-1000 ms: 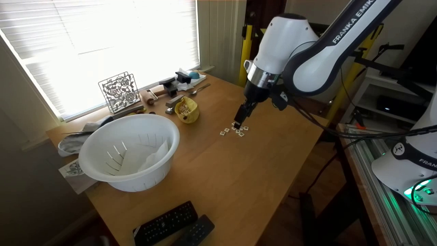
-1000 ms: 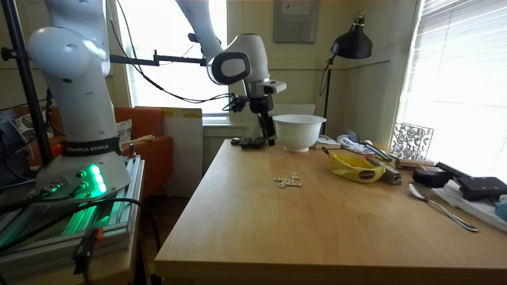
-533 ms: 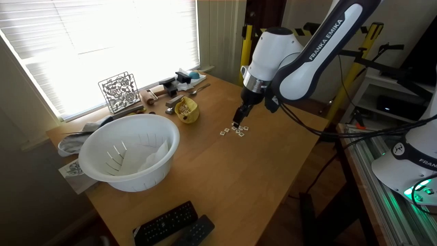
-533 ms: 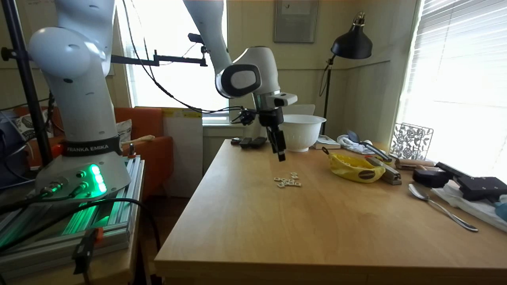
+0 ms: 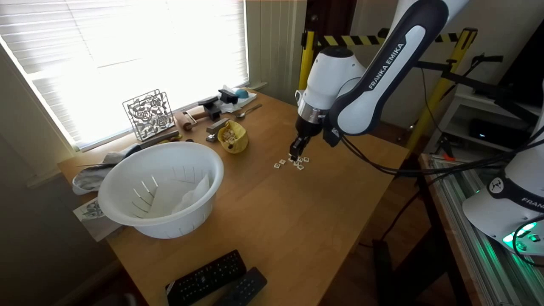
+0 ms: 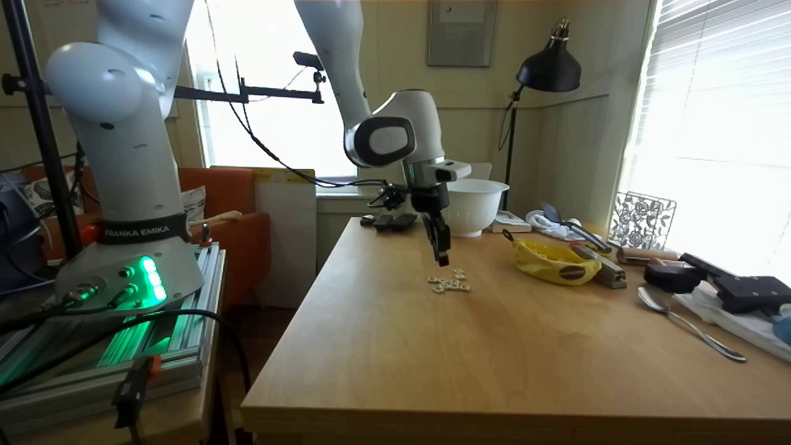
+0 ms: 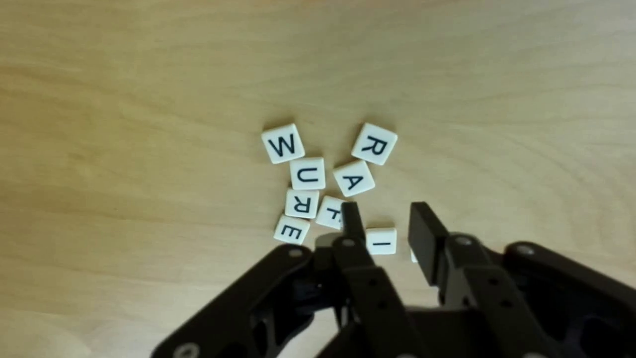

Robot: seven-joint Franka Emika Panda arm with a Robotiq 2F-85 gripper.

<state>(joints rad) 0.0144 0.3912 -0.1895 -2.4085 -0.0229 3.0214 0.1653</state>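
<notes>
Jaws matte black: blunt, squared fingers (image 7: 352, 221), pale round screw heads (image 7: 463, 240) behind. Just above the jaws, a bright silver collar (image 5: 312, 114); beside that, a dark boxy fitting (image 5: 331, 137) and several black cables (image 5: 408, 171). Higher above the jaws, rounded white wrist housing (image 5: 327, 78) with a black cap (image 5: 337, 52). Beyond, a black link (image 5: 382, 70) with white inlay (image 5: 363, 106), lettered FRANKA EMIKA. Farthest from the jaws: white base (image 6: 133, 256), black band (image 6: 143, 230) bearing the same 2 words, round emblem (image 5: 496, 185), green light strip (image 6: 153, 279).

The gripper (image 7: 383, 211) points downward, its jaws apart
</notes>
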